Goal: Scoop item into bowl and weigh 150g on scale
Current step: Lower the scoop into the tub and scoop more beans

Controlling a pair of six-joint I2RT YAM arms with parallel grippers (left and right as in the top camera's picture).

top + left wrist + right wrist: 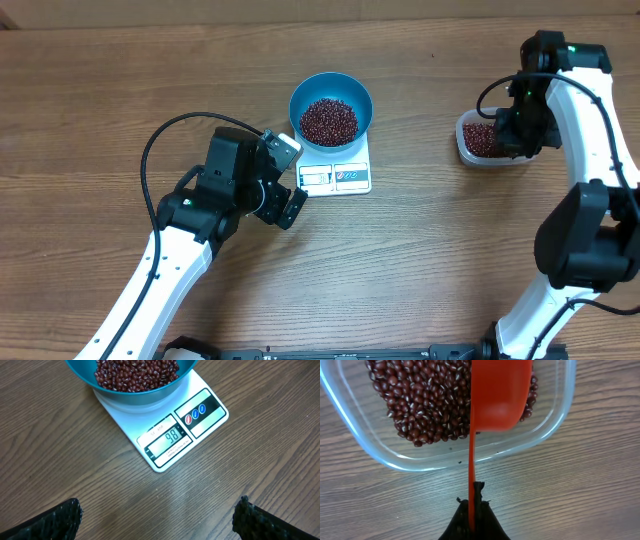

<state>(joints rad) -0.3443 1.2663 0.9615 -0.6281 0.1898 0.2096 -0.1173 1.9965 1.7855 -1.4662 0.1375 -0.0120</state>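
Beans [329,121] sit heaped in the blue bowl [294,100], and the bowl stands on the white scale [335,178] in the middle of the wooden surface [100,90]. From the left wrist view, the display [169,440] reads 98. The left tool [157,520] hangs just short of the scale's display edge, fingers spread wide, released, gripping nothing. Over on the right, more beans fill the clear tub [555,425], well apart from the scale. The right tool [471,507] is clenched on the thin handle of the red scoop [500,395]. The scoop's cup is down inside the tub over the beans, probably touching them, though from behind the cup that is hard to tell.
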